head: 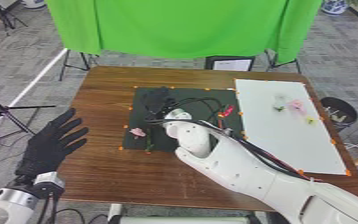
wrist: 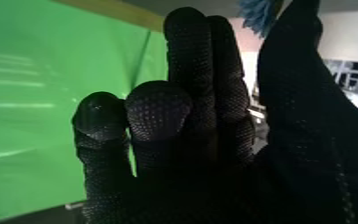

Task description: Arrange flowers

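In the head view my right hand (head: 158,101) is above the dark mat (head: 164,144), near its upper left part. A pink flower (head: 138,132) lies left of the right arm, and a red thing (head: 228,110) lies right of it. On the white board (head: 286,142) are a pink flower (head: 296,105) and a yellow one (head: 310,120). My left hand (head: 49,145) is open over the table's left edge. The right wrist view shows my right hand (wrist: 198,150) with its fingers relaxed; a blue fringed thing (wrist: 260,16) appears beyond the gap beside the thumb, and I cannot tell whether it touches.
Orange markers line the mat and board on the brown table (head: 104,172). A green curtain (head: 180,25) hangs beyond the far edge, with a black-framed stand (head: 231,64) before it. A dark bin (head: 338,110) stands off the right edge, and a tripod (head: 8,111) off the left.
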